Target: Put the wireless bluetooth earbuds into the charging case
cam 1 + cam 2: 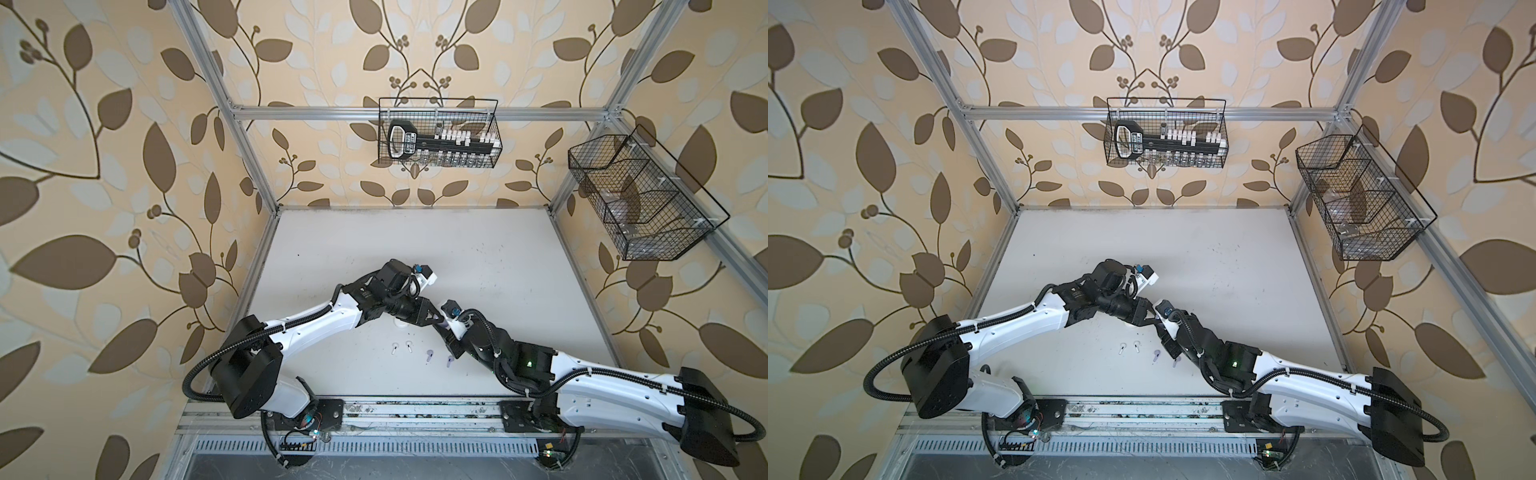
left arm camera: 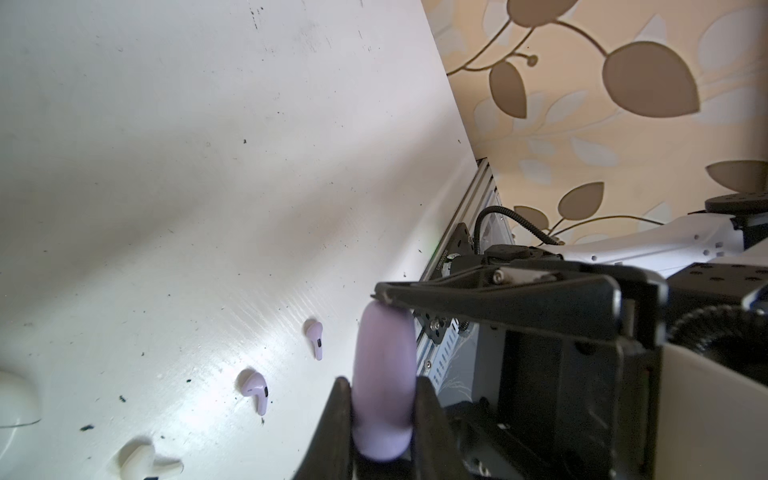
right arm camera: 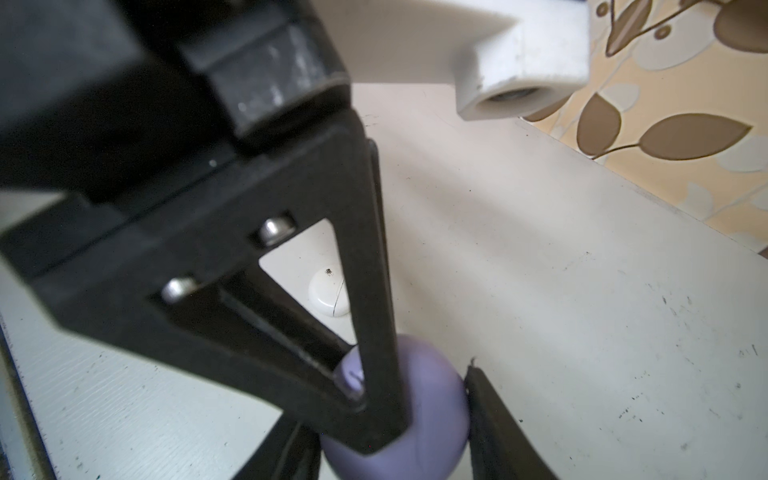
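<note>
Four buds to seat, none seated yet. Lying loose on the table (image 1: pixel 478 257) below and to one side of the jaws: white buds (image 2: pixel 137 457) paired up, lilac buds (image 2: pixel 255 388) paired up beside them, well clear of any grip. Held up between the jaws, off the table by the look of it: the lilac case (image 2: pixel 386 361). Pinched tight across its flat faces by the left gripper (image 2: pixel 383 399); clamped across its round rim by the right gripper (image 3: pixel 390 415), jaws part-way in. Lid up or down? Cannot tell. Parked beyond the jaws, untouched: the white case (image 3: pixel 330 295). Now the handling: tiny, light, hard and glossy, so apt to squirt out of a heavy squeeze. Best taken by the stem, softly, leaving the head free for its socket.
</note>
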Robot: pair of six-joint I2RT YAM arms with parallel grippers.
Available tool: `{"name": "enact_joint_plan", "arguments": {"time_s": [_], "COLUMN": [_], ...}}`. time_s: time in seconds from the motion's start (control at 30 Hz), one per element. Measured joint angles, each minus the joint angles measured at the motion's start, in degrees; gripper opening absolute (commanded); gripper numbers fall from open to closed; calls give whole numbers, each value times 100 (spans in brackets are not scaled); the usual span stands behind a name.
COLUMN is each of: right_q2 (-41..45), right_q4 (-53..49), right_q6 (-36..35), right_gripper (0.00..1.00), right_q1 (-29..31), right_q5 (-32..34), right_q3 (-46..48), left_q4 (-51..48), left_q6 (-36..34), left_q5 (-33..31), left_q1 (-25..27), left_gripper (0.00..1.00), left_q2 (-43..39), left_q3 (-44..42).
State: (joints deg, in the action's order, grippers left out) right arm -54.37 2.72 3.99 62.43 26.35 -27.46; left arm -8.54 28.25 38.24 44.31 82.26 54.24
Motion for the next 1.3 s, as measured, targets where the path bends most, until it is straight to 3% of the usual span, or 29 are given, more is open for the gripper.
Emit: {"name": "enact_joint_plan", "arguments": {"time_s": [0.1,0.23,0.5,0.67,0.8,0.93,1.03,1.13,1.3], "right_q2": [52,354,1390,2085,2291,2131,1738,1252,446], "right_q4": [-20,-221,-920,-1497,-2168,-2704,-2966,-3047,-3001], "right_q6": [87,223,1043,1816,2498,3034,3357,3493,3451], "right_gripper": [71,81,87,89,89,85,73,59,47], "right_q1": [-26,-37,90,140,-170,-833,-1246,-1333,-1202], "right_q5": [11,63,411,841,1032,938,728,455,55], "right_q3": [0,24,90,90,42,0,-7,-7,-133], "left_q4": [63,249,584,940,1202,1449,1659,1882,1810], "left_q6": [-7,-94,-479,-798,-1047,-1235,-1353,-1364,-1456], "left_q5": [-7,-92,-551,-763,-922,-1110,-1327,-1639,-2358], "left_q1": [33,186,260,260,258,258,254,251,251], "left_gripper": [6,17,30,40,40,40,45,62,67], "left_q2": [-2,-28,-7,444,837,1043,1038,909,470], "left_q3": [0,0,0,-101,-234,-284,-367,-682,-1119]}}
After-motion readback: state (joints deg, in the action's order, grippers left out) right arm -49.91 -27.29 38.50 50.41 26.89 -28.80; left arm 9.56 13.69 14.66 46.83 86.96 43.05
